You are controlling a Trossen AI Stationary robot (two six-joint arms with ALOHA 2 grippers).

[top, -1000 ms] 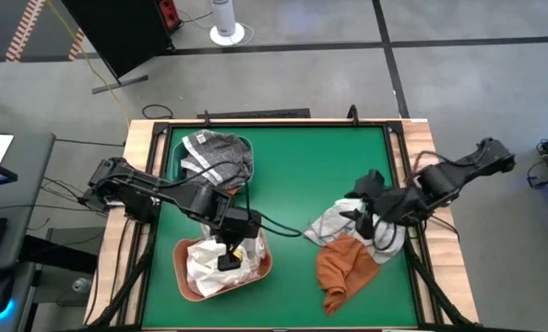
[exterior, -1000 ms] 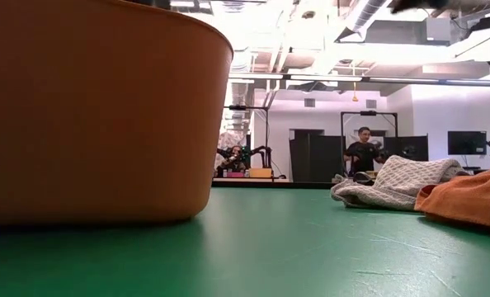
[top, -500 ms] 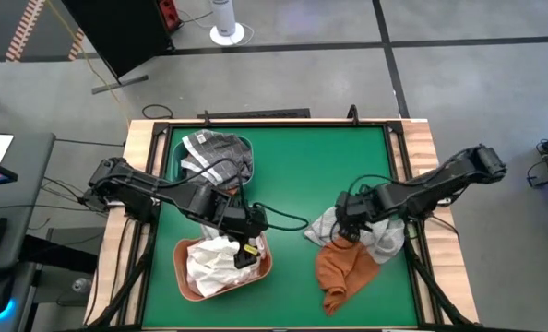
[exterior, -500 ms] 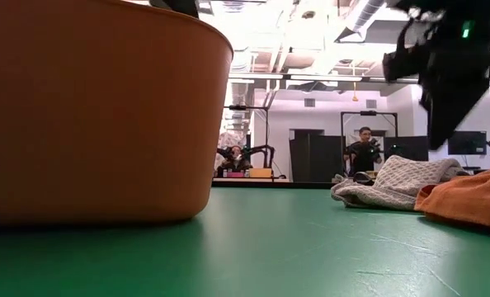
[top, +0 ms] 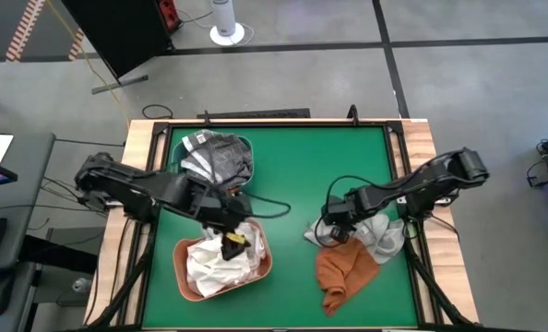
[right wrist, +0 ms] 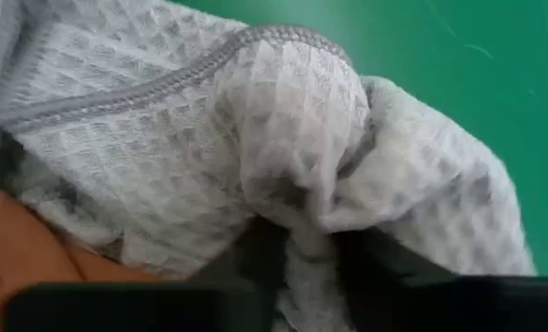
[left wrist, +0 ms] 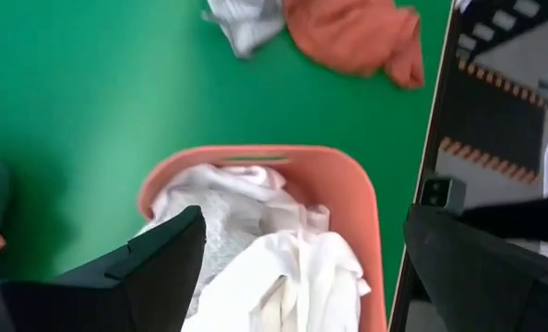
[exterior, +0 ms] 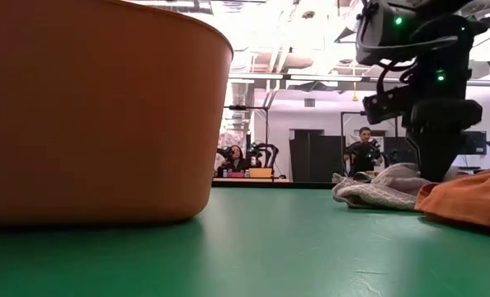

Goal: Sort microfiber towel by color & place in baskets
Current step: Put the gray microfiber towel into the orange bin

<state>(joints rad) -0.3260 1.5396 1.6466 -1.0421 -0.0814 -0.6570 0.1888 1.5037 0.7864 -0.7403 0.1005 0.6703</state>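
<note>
Now right gripper (top: 327, 232) fingers pinching fold of pale checked towel (right wrist: 256, 148); left gripper (top: 230, 242) wide above salmon basket (top: 260, 271).

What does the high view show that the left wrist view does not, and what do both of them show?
Only the high view shows the whole teal plastic basket holding dark grey towels, and the right gripper down on the pale waffle-weave towel, its fingers bunching the cloth.

Only the left wrist view shows the left gripper's wide-open dark fingers from close up, above the basket.

Both show the salmon orange plastic basket with white towels inside, the rust orange towel and the green table mat.
</note>
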